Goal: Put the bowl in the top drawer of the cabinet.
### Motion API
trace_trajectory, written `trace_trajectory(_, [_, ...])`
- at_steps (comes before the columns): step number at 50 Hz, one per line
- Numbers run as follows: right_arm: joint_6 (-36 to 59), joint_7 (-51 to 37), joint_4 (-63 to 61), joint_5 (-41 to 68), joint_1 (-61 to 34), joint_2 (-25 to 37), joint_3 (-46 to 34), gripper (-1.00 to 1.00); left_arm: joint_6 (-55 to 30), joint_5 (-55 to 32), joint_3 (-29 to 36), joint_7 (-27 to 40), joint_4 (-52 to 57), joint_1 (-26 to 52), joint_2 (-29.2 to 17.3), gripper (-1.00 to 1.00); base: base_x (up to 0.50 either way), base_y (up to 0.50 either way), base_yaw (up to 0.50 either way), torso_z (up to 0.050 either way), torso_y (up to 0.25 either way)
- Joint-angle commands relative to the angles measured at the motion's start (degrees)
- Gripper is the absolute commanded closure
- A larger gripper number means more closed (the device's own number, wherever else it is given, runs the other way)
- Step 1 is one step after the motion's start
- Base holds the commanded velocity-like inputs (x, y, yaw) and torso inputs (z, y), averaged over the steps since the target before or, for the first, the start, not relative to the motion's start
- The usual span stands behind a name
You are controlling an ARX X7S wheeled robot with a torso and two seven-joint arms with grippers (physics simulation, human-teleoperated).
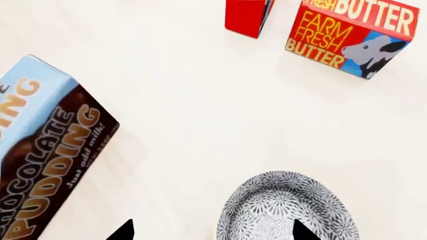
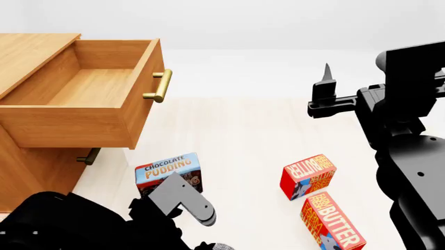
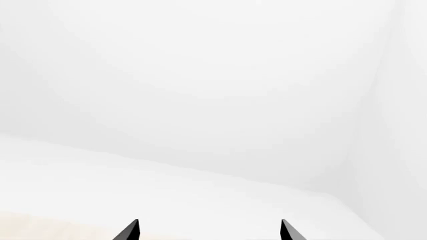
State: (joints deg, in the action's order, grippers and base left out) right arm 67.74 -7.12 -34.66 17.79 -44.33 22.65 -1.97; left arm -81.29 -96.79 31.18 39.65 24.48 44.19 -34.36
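The cabinet (image 2: 28, 172) occupies the left side of the head view. Its top drawer (image 2: 83, 88) is pulled fully out, interior visible and bare, with the brass handle (image 2: 160, 86) on the front face. A second brass handle (image 2: 89, 156) shows below, on the lower drawer front.

The bowl (image 1: 287, 210) appears at the bottom centre-right of the left wrist view, resting upright on the pale floor (image 1: 200, 110), speckled inside facing the camera. In the head view only a sliver of it (image 2: 219, 246) shows at the bottom edge, beside the left arm. The bowl is outside the drawer, well apart from it.

Left claw (image 1: 212, 231): both fingertips enter at the bottom edge of the left wrist view, spread wide. One tip overlaps the bowl in the picture; the other stands over bare floor. The claw is open and holds nothing.

Right claw (image 3: 209, 230): tips are spread apart at the bottom of the right wrist view, facing a blank white background. It is open and empty. In the head view the right arm (image 2: 403, 135) is raised at the right side, one finger (image 2: 325, 78) pointing up.

Other items on the floor:
- Pudding box (image 2: 169, 172), lower centre of the head view, near the left arm.
- Two butter boxes (image 2: 308, 176) (image 2: 332, 221), lower right, just beside each other.
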Motion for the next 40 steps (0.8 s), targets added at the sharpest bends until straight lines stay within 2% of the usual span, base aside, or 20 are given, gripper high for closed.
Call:
trace_trajectory(1, [-0.1, -0.1, 0.0, 0.2, 0.2, 0.2, 0.2, -1.0, 1.1, 4.5, 1.4, -3.8, -1.0, -2.3, -0.4, -1.0, 0.0, 0.0, 0.0, 0.0, 0.0])
trace_trajectory(25, [-0.7, -0.5, 0.2, 0.3, 1.7, 0.3, -0.4, -1.0, 6.5, 17.9, 5.8, -15.9, -5.3, -4.3, 0.0, -1.0, 0.0, 0.0, 0.0, 0.0, 0.0])
trace_trajectory(40, [-0.7, -0.6, 0.4, 0.6, 1.7, 0.6, -0.3, -1.0, 8.7, 20.7, 7.8, -18.4, -7.1, -4.6, 1.3, -1.0, 0.0, 0.0, 0.0, 0.0, 0.0])
